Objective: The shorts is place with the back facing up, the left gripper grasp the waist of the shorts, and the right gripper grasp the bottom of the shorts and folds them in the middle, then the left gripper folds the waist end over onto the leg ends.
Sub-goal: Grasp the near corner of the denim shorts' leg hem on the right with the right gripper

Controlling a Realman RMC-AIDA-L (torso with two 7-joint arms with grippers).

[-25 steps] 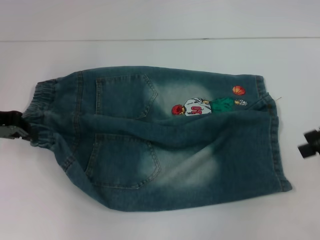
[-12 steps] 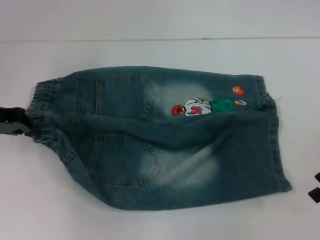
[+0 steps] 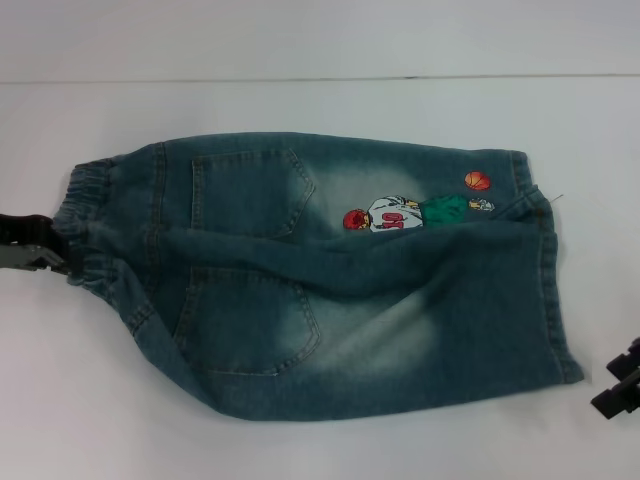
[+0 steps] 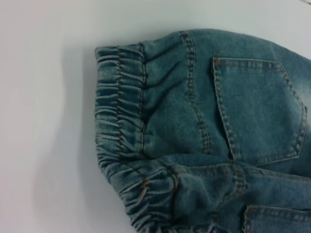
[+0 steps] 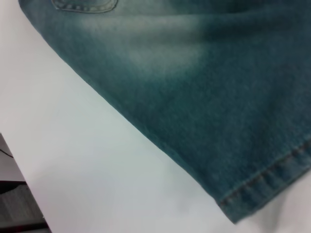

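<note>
A bare test or lab bench is suggested; a plain white table (image 3: 300,50) is seen filling the view; only denim shorts (image 3: 320,275) are laid out; no household furnishings are shown.

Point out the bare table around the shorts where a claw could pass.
Bare table runs along the far side of the shorts and along their near edge. Crowded ends: left claw at the waistband, right claw beside the leg hems.

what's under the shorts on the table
Only the white table shows around the denim shorts, which lie flat with back pockets up. Anything beneath is covered by the fabric. The left gripper is at the waistband; the right gripper is off the hem.
</note>
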